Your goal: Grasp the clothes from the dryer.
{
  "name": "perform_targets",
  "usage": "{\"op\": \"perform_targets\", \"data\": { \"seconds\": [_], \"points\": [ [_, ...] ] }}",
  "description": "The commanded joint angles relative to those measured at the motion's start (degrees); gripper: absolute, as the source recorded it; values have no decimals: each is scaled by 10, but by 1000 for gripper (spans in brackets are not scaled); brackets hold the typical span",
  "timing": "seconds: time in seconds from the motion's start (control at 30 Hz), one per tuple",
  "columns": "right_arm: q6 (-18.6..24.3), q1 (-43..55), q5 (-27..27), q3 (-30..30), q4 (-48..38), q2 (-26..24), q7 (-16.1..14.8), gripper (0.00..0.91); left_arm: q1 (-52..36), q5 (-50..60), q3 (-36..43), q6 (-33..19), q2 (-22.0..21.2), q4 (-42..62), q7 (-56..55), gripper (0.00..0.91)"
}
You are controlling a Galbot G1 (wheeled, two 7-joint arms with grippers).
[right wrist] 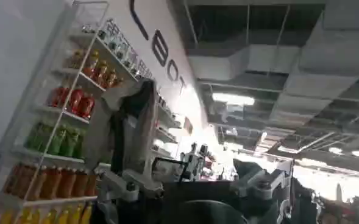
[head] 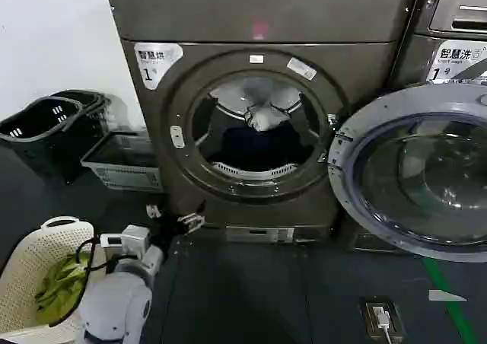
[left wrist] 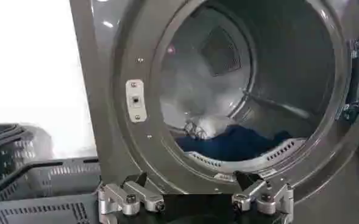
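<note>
left claw [left wrist: 194, 198] wide open, empty, before dryer [left wrist: 228, 91]

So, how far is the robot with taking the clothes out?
Done: the dryer door stands open. In hand: the open left gripper faces the porthole from outside, holding nothing. Left: the clothes lie in the drum, ungrasped. The right gripper points elsewhere.
</note>
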Motion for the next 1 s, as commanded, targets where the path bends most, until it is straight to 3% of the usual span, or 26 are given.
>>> {"op": "perform_targets", "data": {
  "seconds": [0.03, 0.07, 1.0],
  "points": [
    [43, -1, 6, -8, -6, 1, 0, 907, 2, -1, 0, 28, -1, -3, 0, 907],
    [60, -1, 18, -12, -11, 1, 3, 907, 3, -1, 0, 28, -1, -4, 0, 907],
    [41, 2, 17, -18, -13, 1, 10, 907, 3, -6, 2, 28, -2, -5, 1, 907]
  ]
}}
